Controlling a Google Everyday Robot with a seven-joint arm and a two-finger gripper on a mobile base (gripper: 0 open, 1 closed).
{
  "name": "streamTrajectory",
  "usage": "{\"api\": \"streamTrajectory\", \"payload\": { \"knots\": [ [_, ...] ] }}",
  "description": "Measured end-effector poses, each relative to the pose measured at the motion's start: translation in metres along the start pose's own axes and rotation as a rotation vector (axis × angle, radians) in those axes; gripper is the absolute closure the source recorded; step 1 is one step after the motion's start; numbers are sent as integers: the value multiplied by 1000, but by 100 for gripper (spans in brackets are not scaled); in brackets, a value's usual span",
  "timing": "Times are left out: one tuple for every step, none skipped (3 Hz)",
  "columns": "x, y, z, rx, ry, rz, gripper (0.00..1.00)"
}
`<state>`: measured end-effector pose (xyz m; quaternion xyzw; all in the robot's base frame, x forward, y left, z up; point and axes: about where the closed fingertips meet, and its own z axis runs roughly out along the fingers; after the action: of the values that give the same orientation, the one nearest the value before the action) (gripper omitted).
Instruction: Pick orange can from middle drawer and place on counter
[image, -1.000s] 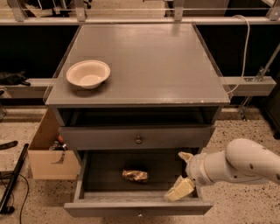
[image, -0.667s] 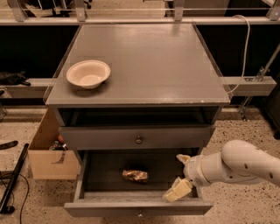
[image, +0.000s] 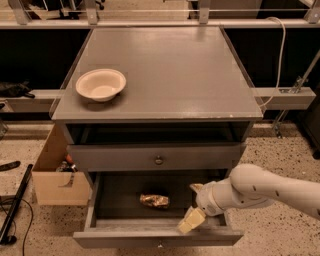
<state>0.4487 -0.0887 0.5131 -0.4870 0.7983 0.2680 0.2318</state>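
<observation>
Lying on its side on the dark floor of the pulled-out drawer (image: 91, 212), the can (image: 154, 200) is near the gripper (image: 194, 204), which hangs to its right, low inside the drawer. The pale fingers (image: 191, 221) are spread wide and hold nothing. Only bare drawer floor separates can and gripper. A closed drawer (image: 115, 158) sits just above. On the counter (image: 175, 65) a bowl (image: 100, 84) stands at the left; a box (image: 54, 180) stands on the floor beside the cabinet. Since a second ago the gripper has edged slightly left toward the can, which has not moved.
</observation>
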Motion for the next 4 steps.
{"api": "streamTrajectory", "payload": {
  "knots": [
    [4,-2,43,-20,6,11,0],
    [0,-18,112,-18,7,45,0],
    [0,-18,112,-18,7,45,0],
    [-18,-36,113,4,19,27,0]
  ]
}}
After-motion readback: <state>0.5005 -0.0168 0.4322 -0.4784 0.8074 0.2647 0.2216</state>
